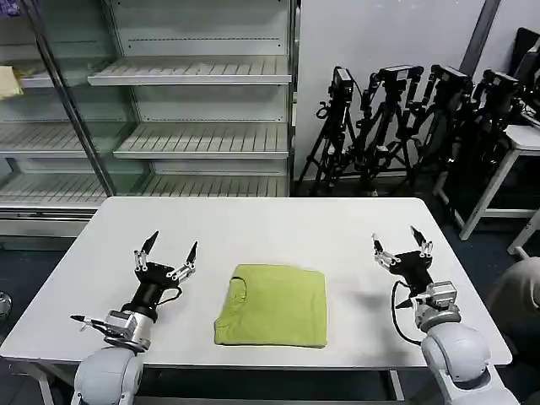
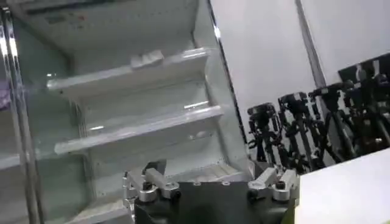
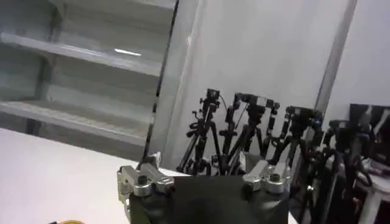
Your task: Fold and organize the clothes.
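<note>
The lime yellow-green T-shirt point(image 1: 272, 305) lies folded into a neat rectangle on the white table point(image 1: 253, 228), near the front edge at the middle, its round neckline on the left side. My left gripper point(image 1: 170, 245) is raised above the table to the shirt's left, fingers spread open and pointing up and away, holding nothing. To the shirt's right my right gripper point(image 1: 402, 243) is lifted the same way, open and empty. Both stand apart from the shirt. In the wrist views the left gripper point(image 2: 210, 182) and the right gripper point(image 3: 204, 176) face the room beyond the table.
An empty metal shelf unit point(image 1: 194, 76) stands behind the table on the left, with a small pale yellow cloth point(image 1: 8, 82) at its far left. Several black camera tripods point(image 1: 405, 118) stand at the back right beside a white side table point(image 1: 519, 143).
</note>
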Available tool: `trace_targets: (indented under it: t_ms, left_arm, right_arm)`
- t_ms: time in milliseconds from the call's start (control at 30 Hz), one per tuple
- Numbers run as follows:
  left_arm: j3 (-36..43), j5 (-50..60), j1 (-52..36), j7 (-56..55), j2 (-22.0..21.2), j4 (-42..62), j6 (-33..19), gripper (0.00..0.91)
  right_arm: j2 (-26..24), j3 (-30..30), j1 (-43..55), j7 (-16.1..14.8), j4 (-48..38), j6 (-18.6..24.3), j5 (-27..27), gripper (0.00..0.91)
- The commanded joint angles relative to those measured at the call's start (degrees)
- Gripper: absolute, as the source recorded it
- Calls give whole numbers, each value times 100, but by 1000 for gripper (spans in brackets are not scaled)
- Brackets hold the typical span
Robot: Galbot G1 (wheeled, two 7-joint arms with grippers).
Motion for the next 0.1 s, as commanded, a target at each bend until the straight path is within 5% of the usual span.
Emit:
trace_targets:
  t_ms: [33,100]
  left_arm:
    - [-137,177,78,-5,-54,-73,-307,907]
    - [-110,183,135,-3,-71,-151,-286,907]
  right_arm:
    - [-74,-72,-84,17,185,310,-201,907]
    - [-52,-136,-82,121,217,321,-357,907]
